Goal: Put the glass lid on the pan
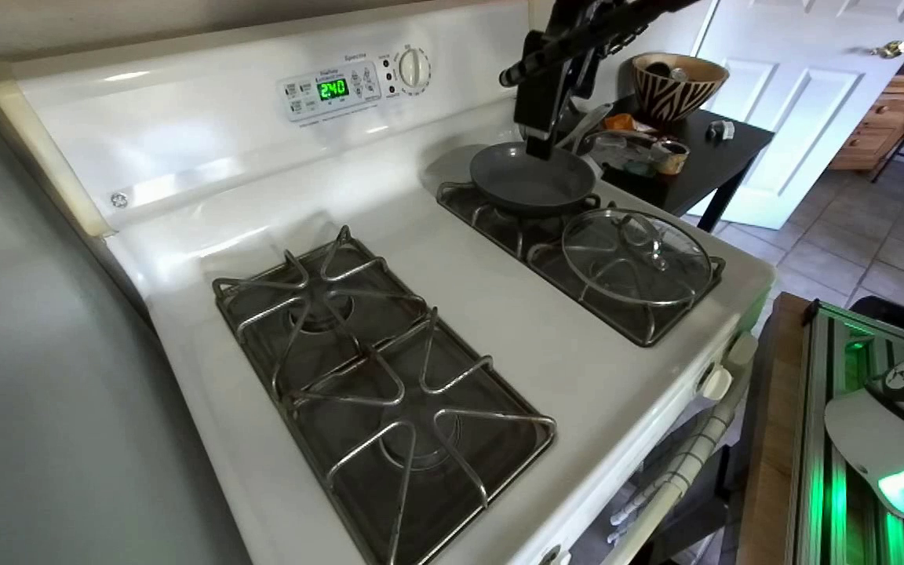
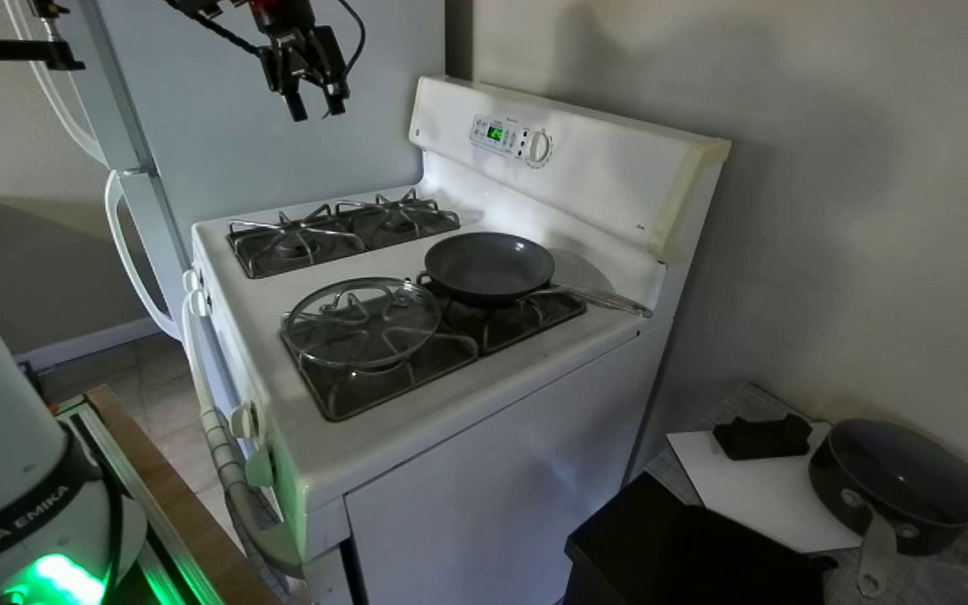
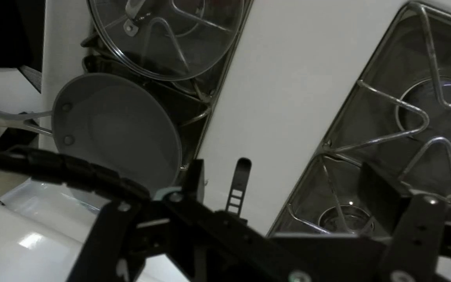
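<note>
Hanging above the white gas stove (image 1: 515, 314), the black two-fingered gripper (image 2: 316, 107) is spread wide, with nothing held between its fingers. The round clear glass lid (image 2: 364, 323) with a thin silvery rim is laid on a dark metal burner grate (image 2: 465, 340) toward the front, just beside the round, shallow, dark grey frying pan (image 2: 488, 265). The pan is set farther back, nearer the white backguard (image 2: 602, 181), and its long silvery handle (image 2: 606, 300) is pointed over the stove's side edge.

The clear, metal-rimmed glass lid (image 2: 364, 323) is glossy. The pan (image 2: 488, 265) looks smooth and matt inside. The stove top (image 1: 491, 306) is glossy, its grates (image 1: 367, 354) shiny metal
</note>
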Robot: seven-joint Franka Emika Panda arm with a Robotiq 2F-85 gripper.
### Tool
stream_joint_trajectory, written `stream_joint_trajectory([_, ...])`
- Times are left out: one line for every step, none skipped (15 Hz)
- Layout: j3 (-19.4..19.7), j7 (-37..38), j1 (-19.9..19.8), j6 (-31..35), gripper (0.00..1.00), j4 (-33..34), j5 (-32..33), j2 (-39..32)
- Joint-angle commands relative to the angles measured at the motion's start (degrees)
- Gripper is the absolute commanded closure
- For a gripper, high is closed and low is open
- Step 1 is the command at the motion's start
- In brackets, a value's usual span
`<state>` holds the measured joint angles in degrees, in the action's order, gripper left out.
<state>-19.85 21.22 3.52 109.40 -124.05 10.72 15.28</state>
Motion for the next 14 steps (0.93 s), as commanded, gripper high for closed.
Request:
stream_joint_trajectory([4.0, 4.0, 0.6, 2.4, 0.0, -2.8, -2.9, -0.5])
stream_joint_trajectory([5.1, 5.4, 0.3, 2.4, 0.0, -4.0, -4.2, -0.1])
stream_joint_trajectory([6.1, 5.9, 0.2, 1.9, 0.0, -4.7, -5.4, -0.5])
stream_joint_trajectory([7.0, 7.4, -0.2, 2.2, 0.0, -6.0, -6.3, -1.0])
stream_joint_trajectory([7.7, 9.0, -0.6, 2.3, 0.0, -7.0, -6.5, -1.4])
stream_joint_trajectory([8.5, 10.2, -1.0, 2.1, 0.0, -7.9, -7.3, -1.9])
stream_joint_trajectory([9.2, 11.6, -1.3, 2.3, 0.0, -8.8, -7.8, -2.0])
stream_joint_trajectory([9.9, 12.7, -1.6, 3.1, 0.0, -9.9, -8.1, -2.3])
stream_joint_trajectory([10.6, 13.2, -1.9, 3.2, 0.0, -10.6, -8.6, -2.4])
stream_joint_trajectory([11.1, 13.5, -2.1, 3.9, 0.0, -11.7, -9.0, -2.3])
stream_joint_trajectory([11.6, 13.9, -2.3, 4.8, 0.0, -12.8, -8.9, -2.0])
stream_joint_trajectory([12.1, 13.6, -2.4, 5.1, 0.0, -13.8, -9.4, -1.7])
stream_joint_trajectory([12.5, 13.6, -2.6, 6.4, 0.0, -15.0, -9.3, -1.3])
stream_joint_trajectory([13.0, 13.2, -2.8, 7.5, 0.0, -15.8, -9.1, -1.2])
